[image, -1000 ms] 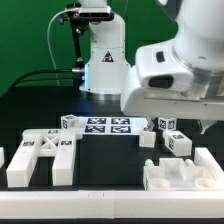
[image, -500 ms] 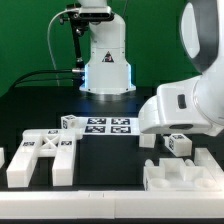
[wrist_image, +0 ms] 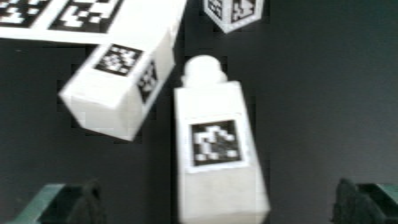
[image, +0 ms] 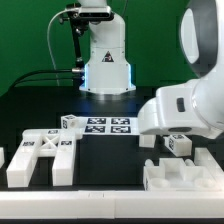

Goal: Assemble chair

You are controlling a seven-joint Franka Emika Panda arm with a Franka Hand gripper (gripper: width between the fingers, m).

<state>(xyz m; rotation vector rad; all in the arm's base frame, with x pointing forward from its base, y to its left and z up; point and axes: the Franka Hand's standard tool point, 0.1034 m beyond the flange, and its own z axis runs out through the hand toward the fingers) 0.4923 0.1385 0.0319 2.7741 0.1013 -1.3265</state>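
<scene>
The arm (image: 185,110) covers part of a chair piece (image: 180,143).

The chair's parts are white, tagged and loose on the bench (image: 110,160). A braced panel (image: 45,155) lies flat by the front edge, at the exterior view's left. A notched block (image: 185,178) sits at the front corner on the right. A peg-tipped bar (wrist_image: 217,135) lies flat (tag upward), just beside an angled block (wrist_image: 121,85).

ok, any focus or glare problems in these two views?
Exterior view: the arm's near link is out of focus and glaring white; the base glows blue; the chair panel is fairly sharp. Wrist view: soft throughout, tag on the long piece smeared, fingertips dim against the black table.
</scene>
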